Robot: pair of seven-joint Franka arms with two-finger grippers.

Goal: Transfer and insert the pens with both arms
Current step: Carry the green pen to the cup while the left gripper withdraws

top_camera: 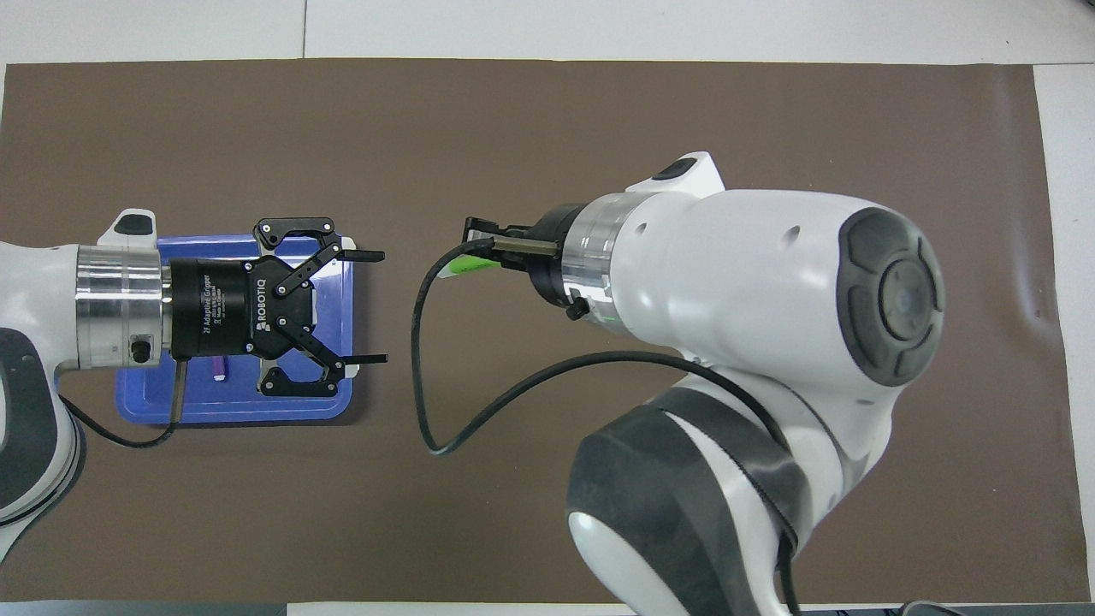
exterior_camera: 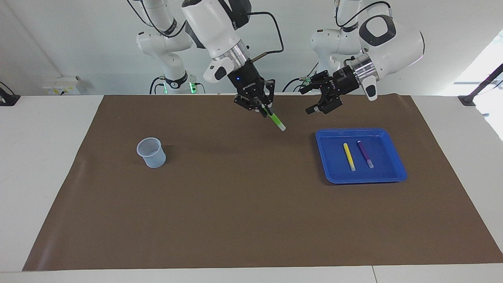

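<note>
Blue tray [exterior_camera: 397, 173] holds yellow pen [exterior_camera: 349, 156], purple pen [exterior_camera: 365, 154] (cup [exterior_camera: 150, 152] empty); right end effector [exterior_camera: 262, 110] pinching green pen [exterior_camera: 276, 120], left end effector [exterior_camera: 311, 101] spread.

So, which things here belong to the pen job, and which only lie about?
Belong to the job:
- green pen, held by the shut right pincer
- left pincer, open
- yellow pen and purple pen in the blue tray
- clear cup

Lying about:
- brown mat
</note>
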